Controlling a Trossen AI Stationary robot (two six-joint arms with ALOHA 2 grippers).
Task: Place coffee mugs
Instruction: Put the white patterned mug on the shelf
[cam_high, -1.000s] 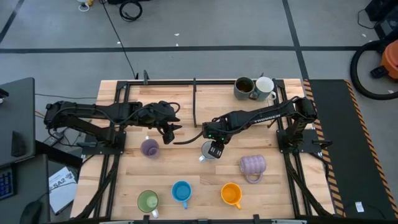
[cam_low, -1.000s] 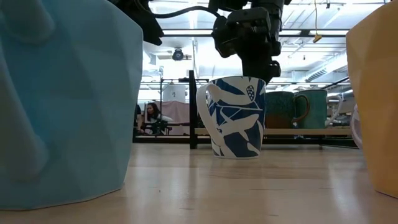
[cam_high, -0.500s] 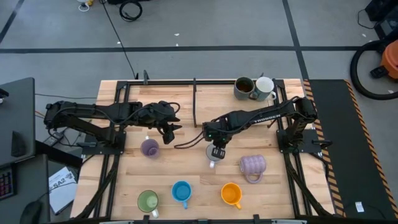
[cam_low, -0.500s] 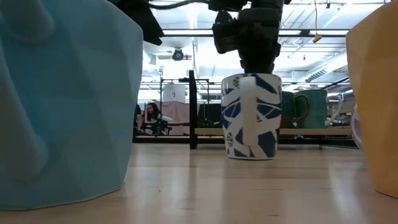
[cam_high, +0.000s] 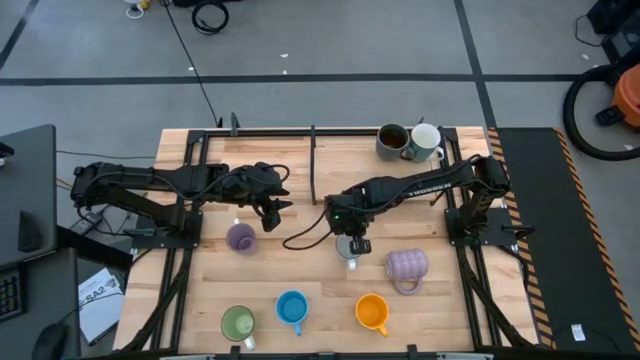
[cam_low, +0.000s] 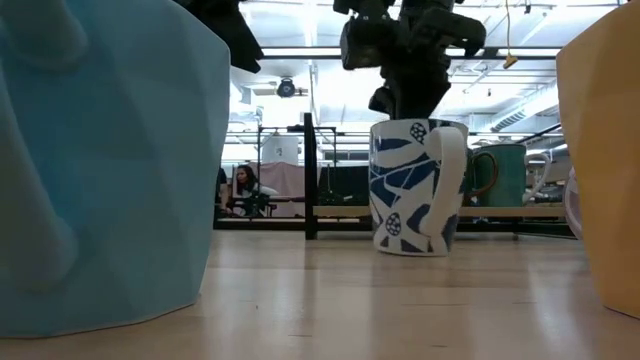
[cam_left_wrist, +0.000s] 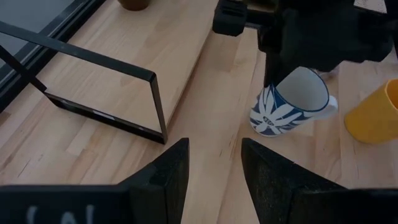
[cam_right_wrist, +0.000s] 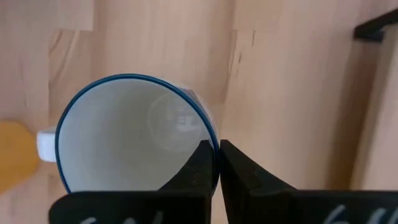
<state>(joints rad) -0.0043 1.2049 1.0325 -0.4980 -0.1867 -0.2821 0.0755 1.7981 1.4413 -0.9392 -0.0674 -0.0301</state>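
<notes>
While right tool (cam_right_wrist: 217, 163) pinches rim, patterned mug (cam_low: 412, 186) upright.

Count, table top, high view.

Mugs: 8 in total.
- 1 dark grey-brown mug (cam_high: 392, 140), upper right of frame.
- 1 teal mug (cam_high: 427, 141), touching the dark one on its right.
- 1 white mug with blue leaf print (cam_high: 349, 249), centre of frame.
- 1 small lilac mug (cam_high: 240, 237), left of centre.
- 1 ribbed lavender mug (cam_high: 406, 266), right of centre.
- 1 green mug (cam_high: 237, 323), 1 blue mug (cam_high: 292, 307), 1 orange mug (cam_high: 371, 311), in a row along the bottom.

Robot arms: 2, one each side.

Black upright frames: 1 (cam_high: 313, 160), upper centre.

People: 1 seated person (cam_low: 243, 187), far background, low view.
</notes>
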